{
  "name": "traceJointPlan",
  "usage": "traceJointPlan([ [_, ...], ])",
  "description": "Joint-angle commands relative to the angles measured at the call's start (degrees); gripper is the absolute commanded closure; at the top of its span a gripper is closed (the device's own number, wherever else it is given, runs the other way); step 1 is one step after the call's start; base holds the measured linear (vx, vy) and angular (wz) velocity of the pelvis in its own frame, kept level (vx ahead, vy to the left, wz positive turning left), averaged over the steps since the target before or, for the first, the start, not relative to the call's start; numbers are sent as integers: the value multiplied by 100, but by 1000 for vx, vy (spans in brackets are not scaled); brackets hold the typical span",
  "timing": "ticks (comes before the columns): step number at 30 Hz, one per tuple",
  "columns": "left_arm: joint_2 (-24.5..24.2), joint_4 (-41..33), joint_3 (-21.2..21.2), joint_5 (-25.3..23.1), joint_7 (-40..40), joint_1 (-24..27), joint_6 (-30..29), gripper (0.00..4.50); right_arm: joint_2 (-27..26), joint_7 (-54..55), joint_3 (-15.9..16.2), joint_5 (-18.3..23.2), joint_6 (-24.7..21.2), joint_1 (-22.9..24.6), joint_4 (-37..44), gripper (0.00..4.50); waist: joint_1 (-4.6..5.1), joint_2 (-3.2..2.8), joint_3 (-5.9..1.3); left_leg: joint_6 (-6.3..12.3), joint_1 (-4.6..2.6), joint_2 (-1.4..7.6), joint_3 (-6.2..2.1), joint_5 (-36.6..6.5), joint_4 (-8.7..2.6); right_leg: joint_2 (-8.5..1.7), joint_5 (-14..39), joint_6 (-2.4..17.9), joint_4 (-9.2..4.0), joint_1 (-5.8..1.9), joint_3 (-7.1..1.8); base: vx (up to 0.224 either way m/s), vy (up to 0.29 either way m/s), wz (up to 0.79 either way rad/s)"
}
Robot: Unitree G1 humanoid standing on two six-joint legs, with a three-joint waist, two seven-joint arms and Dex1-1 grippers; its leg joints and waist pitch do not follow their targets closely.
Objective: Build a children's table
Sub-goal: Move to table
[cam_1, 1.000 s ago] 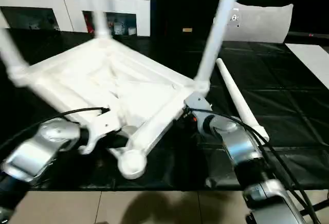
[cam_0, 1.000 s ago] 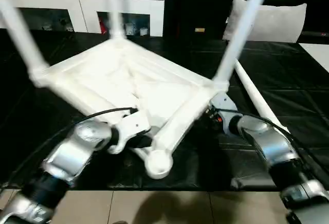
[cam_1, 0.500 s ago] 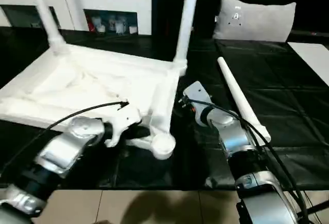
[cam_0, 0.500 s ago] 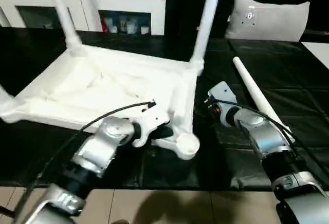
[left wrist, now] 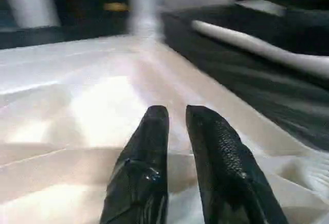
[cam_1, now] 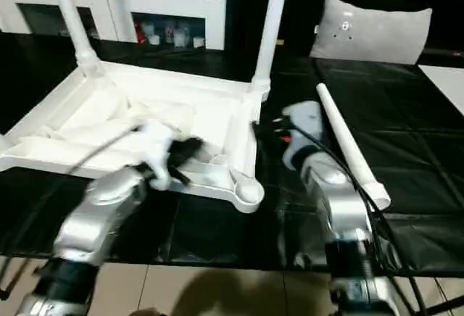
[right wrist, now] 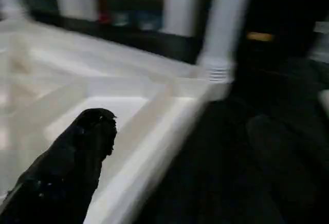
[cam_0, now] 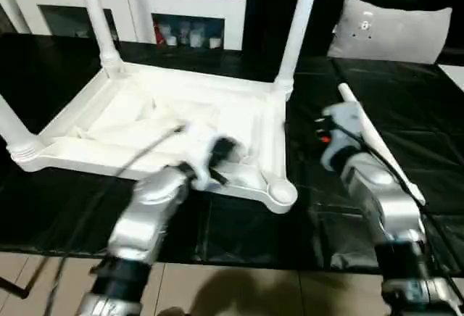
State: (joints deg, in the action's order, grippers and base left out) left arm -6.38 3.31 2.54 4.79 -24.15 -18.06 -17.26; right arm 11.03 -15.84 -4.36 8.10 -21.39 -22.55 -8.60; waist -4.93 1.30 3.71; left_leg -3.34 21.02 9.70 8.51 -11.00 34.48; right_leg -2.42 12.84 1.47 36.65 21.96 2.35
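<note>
Sitting upside down on the black mat (cam_0: 406, 91), the table top (cam_0: 123, 124) shows its ribbed underside, with three legs already standing in their corner sockets: far-left leg (cam_0: 98, 19), far-right leg (cam_0: 297, 30), near-left leg (cam_0: 11, 127). One socket is left: the empty corner socket (cam_0: 281, 194), nearest you on the right side of the top.

The loose fourth leg (cam_0: 380, 149) lies flat on the mat just right of the top. Its long axis runs from far-centre toward near-right, thick end nearest you, roughly parallel to the top's right edge and apart from it.

Your right gripper (cam_1: 301, 124) sits between the top's right edge and that loose leg, just beside the leg. Its wrist view has one black finger (right wrist: 67, 167) in frame, with nothing between the fingers; jaws wide apart, holding nothing. My call: right arm is the nearer one, and the leg lies just to its outer side.

Your left gripper (left wrist: 177, 131) hovers over the ribbed underside near the empty socket. Fingers (left wrist: 149, 147) stand a narrow gap apart with nothing visibly pinched, so I read it as released.

Next move, I'd say: right arm takes the leg near its thick end, then tips it upright over the empty socket. Watch the swing; the far-right leg is close.
</note>
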Motion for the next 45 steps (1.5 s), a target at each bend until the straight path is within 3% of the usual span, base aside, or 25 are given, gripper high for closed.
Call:
traceJointPlan([
  [1, -1, -296, -213, -20, 289, 73, -130, 362, -62, 274, -65, -101, -535, 99, 360, 0, 10, 7, -357, 109, -47, 312, -46, -711, -410, -513, 477, 1021, -480, -284, -299, 0, 0, 0],
  [8, 51, -886, -520, -192, 970, 577, -283, 362, -239, 112, 487, 27, -928, 792, 1411, 0, 9, 12, -352, 6, -36, 341, -75, -846, -443, -501, 653, 770, -503, -244, -289, 0, 0, 0],
  [11, 56, -1123, -457, -199, 979, 787, -410, 362, -355, 88, 575, 120, -721, 962, 1585, 0, 168, -160, -367, -39, -261, 814, -412, -1268, -689, -214, 358, 863, -380, -143, -14, 0, 0, 0],
  [12, 54, -1202, -432, -227, 1000, 850, -450, 362, -398, 115, 576, 131, -744, 966, 1604, 0, 234, -215, -391, 381, -319, 1184, -639, -1108, -812, -275, 208, 936, -149, -71, 59, 0, 0, 0],
  [14, 68, -1267, -433, -219, 1019, 906, -489, 362, -389, 131, 616, 43, -758, 925, 1561, 0, 298, -242, -395, 965, -318, 1391, -731, -1009, -936, -301, 281, 1072, 138, 47, 131, -5, -105, 7],
  [17, 44, -1382, -395, -202, 1046, 977, -552, 362, -357, 92, 662, -35, -855, 943, 1675, 0, 287, -32, -368, 1631, -97, 957, -479, -1230, -759, -489, 152, 2091, -107, -14, -5, -12, -163, 1],
  [18, 32, -1386, -394, -202, 1066, 970, -564, 362, -356, 94, 658, -27, -870, 960, 1697, 0, 218, 314, -426, 1360, 81, -307, 162, -1489, 602, -357, 808, 2513, -876, -114, -56, -16, -175, 0],
  [19, 26, -1393, -391, -198, 1079, 969, -573, 362, -354, 99, 660, -21, -871, 971, 1709, 0, 112, 335, -497, 1075, 305, -459, 189, -1404, 1176, -475, 1216, 2363, -878, -344, -181, -27, -187, -2],
  [20, 14, -1426, -377, -184, 1092, 974, -605, 362, -319, 88, 689, -22, -809, 994, 1683, 0, 131, 322, -405, 937, 463, -430, 126, -1134, 1250, -523, 1274, 2056, -865, -342, -92, -36, -205, -7],
  [23, 5, -1460, -362, -204, 1120, 981, -626, 362, -317, 105, 687, 31, -940, 1009, 1677, 0, 206, 17, -455, 1100, 184, -267, -69, -1079, 597, -401, 1903, 265, -1192, -418, 8, -50, -194, 3],
  [24, 6, -1467, -361, -211, 1124, 981, -632, 362, -321, 106, 682, 47, -959, 1009, 1681, 0, 230, -320, -594, 1507, -363, 1151, -976, -72, -152, -140, 1366, -558, -614, -135, 533, -66, -197, 13],
  [25, -1, -1479, -354, -239, 1140, 985, -688, 362, -354, 148, 652, 90, -1090, 1018, 1704, 0, 363, -246, -536, 1809, -381, 2085, -1373, 278, -517, -287, 1899, -822, 759, 410, 415, -57, -203, -2],
  [26, -16, -1477, -338, -276, 1151, 982, -680, 362, -357, 152, 650, 93, -1102, 1020, 1707, 0, 411, -196, -577, 1934, -524, 1817, -1270, 871, -299, -353, 1761, -659, 1067, 777, 266, -51, -159, -4],
  [27, -43, -1477, -305, -334, 1156, 979, -651, 362, -364, 156, 647, 91, -1116, 1025, 1711, 0, 298, -157, -495, 2569, -320, 1235, -840, 1475, -168, -392, 729, -235, 1151, 832, -89, -51, -159, -4],
  [28, -62, -1488, -277, -333, 1111, 976, -579, 362, -370, 146, 658, 80, -1102, 1040, 1710, 0, 248, -132, -466, 2791, -17, 516, -379, 1327, -102, -243, -34, -104, 540, 462, -158, -76, -157, 10],
  [29, -72, -1519, -250, -290, 1031, 971, -521, 362, -369, 143, 669, 79, -1095, 1045, 1709, 0, 251, 253, -577, 2155, 176, -226, -173, 570, 365, -411, -490, -336, -154, 123, -444, -86, -205, -11],
  [30, -72, -1519, -250, -290, 1031, 971, -521, 362, -369, 143, 669, 79, -1095, 1045, 1709, 0, 100, 15, -542, 1816, 368, -208, -232, 384, 456, -931, -55, 241, -388, -48, -526, -86, -205, -11],
  [31, -103, -1549, -195, -263, 967, 961, -487, 344, -359, 137, 696, 69, -1088, 1054, 1703, 0, -74, 166, -513, 875, 319, -30, -243, 68, 309, -1043, 682, -295, -492, -17, -530, -125, -230, -13],
  [32, -118, -1553, -162, -228, 921, 955, -511, 344, -356, 138, 718, 64, -1101, 1057, 1701, 0, -79, 244, -497, 360, 219, -13, -182, -275, 83, -774, 1209, -678, -474, -53, -411, -132, -229, 1],
  [35, -47, -1573, -185, -91, 951, 1014, -760, 344, -384, 136, 719, 101, -1199, 1051, 1737, 0, -59, 132, -442, -214, 197, 27, -78, -718, -187, -566, 2668, -992, -639, -47, -272, -102, -177, -3],
  [38, -61, -1570, -216, -68, 948, 1028, -755, 344, -371, 128, 720, 97, -1214, 1036, 1741, 0, 40, 68, -364, -497, 5, 71, -66, -2075, -273, -403, 4139, -726, -774, 90, -108, -86, -78, -3],
  [42, -131, -1539, -220, -145, 906, 1010, -606, 344, -346, 103, 735, 96, -1221, 1022, 1733, 0, 220, -148, -249, -303, -390, 262, -225, -3924, -527, -213, 3562, -239, -960, -79, 330, -57, 24, -6],
  [43, -140, -1538, -216, -140, 911, 1010, -607, 344, -340, 101, 738, 97, -1222, 1021, 1731, 0, 255, -277, -169, -166, -360, 510, -296, -4794, -877, -148, 2721, -42, -622, -335, 460, 0, 0, 0],
  [44, -167, -1542, -214, -104, 920, 1013, -614, 344, -326, 73, 767, 97, -1233, 1016, 1732, 0, 64, -282, -141, -137, 29, 750, -199, -5466, -1311, -204, 1344, 95, 445, -746, 427, -74, -2, -7],
  [45, -172, -1543, -214, -94, 923, 1013, -617, 344, -322, 65, 778, 93, -1236, 1013, 1730, 0, -132, -307, -116, -39, -15, 747, -61, -5548, -1339, -176, 1124, 88, 555, -678, 392, -74, -2, -7],
])
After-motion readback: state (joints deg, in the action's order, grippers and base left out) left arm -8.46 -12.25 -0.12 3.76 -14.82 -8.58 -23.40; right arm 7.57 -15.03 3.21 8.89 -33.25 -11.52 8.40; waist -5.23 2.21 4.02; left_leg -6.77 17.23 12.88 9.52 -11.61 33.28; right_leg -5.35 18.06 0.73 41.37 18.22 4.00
